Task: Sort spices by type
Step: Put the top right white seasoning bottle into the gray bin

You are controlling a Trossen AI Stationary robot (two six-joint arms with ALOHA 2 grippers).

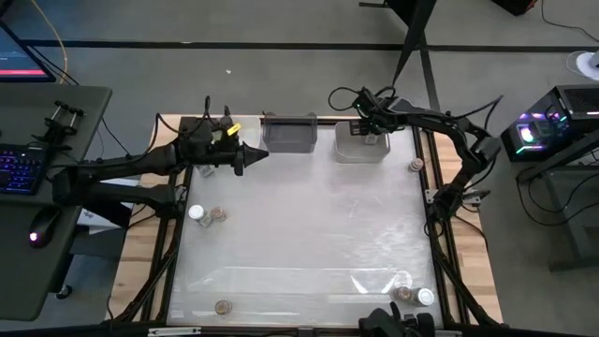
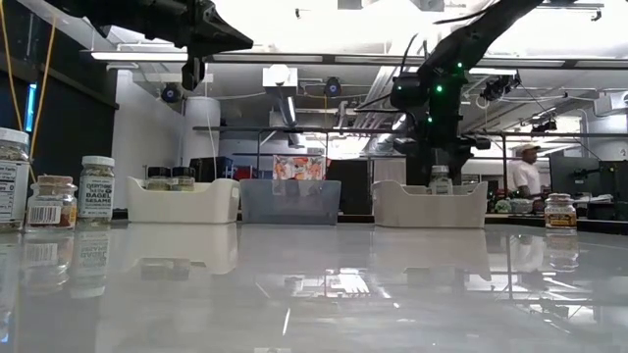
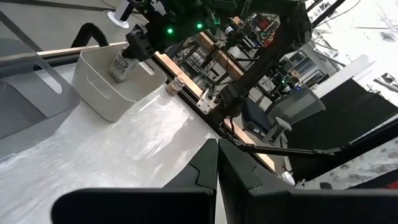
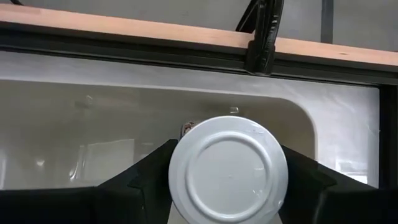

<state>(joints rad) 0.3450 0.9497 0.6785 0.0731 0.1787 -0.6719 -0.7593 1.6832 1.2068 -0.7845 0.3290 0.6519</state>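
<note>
Over the white bin (image 4: 74, 143), right pincer (image 4: 227, 180) releases a white-capped spice jar (image 4: 227, 169); left pincer (image 3: 217, 168) closed.

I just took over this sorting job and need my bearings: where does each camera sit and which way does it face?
High view: overhead, straight down on the white table; both arms show.
Low view: at tabletop height, looking level at three bins; arms enter from above.
Left wrist view: past the shut left end effector toward the far white plastic bin.
Right wrist view: down past the right end effector onto a white-capped spice jar inside that bin.
Shared: both wrist views show the same bin and jar.
</note>
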